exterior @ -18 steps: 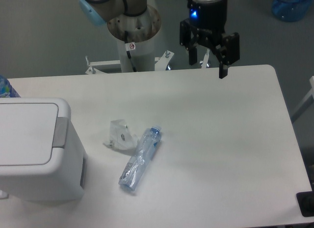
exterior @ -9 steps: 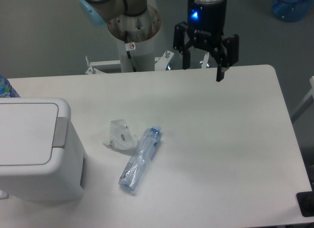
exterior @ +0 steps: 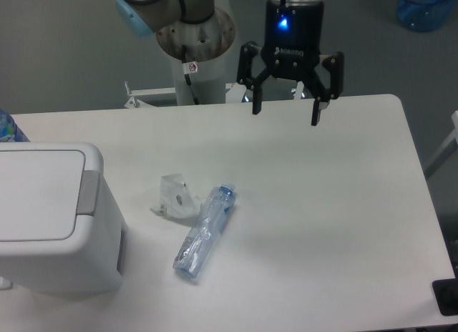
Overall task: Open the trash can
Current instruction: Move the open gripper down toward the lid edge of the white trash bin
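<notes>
Pincer (exterior: 285, 112) spread wide, empty, far from trash can (exterior: 50, 217), lid shut; risk: sweeping across could hit crushed bottle (exterior: 205, 230) on worktop (exterior: 336, 203)

A crushed clear plastic bottle (exterior: 205, 232) lies flat on the white table (exterior: 343, 203), its blue-tinted neck pointing toward one o'clock and its base toward seven. Touching it at about ten o'clock sits a crumpled piece of clear plastic (exterior: 174, 197). Off the table, at the frame's one o'clock corner, a blue translucent item (exterior: 426, 6) rests on the grey floor (exterior: 64, 53). At nine o'clock on the left edge, a sliver of something blue (exterior: 7, 128) peeks in, too little showing to identify.
</notes>
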Tool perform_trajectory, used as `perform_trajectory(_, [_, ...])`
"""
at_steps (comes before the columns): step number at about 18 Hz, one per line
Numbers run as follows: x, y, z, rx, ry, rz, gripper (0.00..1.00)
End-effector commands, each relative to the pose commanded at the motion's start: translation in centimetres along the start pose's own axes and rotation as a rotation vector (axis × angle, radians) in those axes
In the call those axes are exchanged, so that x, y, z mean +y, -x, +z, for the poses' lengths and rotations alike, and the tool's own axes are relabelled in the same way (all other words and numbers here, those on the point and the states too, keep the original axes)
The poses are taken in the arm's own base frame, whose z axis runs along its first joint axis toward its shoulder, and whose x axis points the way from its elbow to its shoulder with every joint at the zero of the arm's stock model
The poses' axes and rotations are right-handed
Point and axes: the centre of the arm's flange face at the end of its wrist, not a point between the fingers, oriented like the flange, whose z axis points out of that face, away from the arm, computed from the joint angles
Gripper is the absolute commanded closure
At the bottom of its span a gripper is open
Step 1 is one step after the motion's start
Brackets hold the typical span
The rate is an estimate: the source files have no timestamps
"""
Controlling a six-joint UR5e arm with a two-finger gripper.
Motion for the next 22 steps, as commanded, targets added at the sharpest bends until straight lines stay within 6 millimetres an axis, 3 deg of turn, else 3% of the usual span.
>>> perform_trajectory(6, [-2.0,-2.9,3.8,0.045,-0.017,-0.056,0.0])
perform_trajectory(9, [-2.2,-3.2,4.3,0.05,-0.021,-0.077,0.0])
perform_trajectory(12, [-3.1,-5.5,5.8,0.088,-0.012,-0.062,0.0])
perform_trajectory(22, [-4.2,-8.4,7.8,0.129,-0.008,-0.128,0.0])
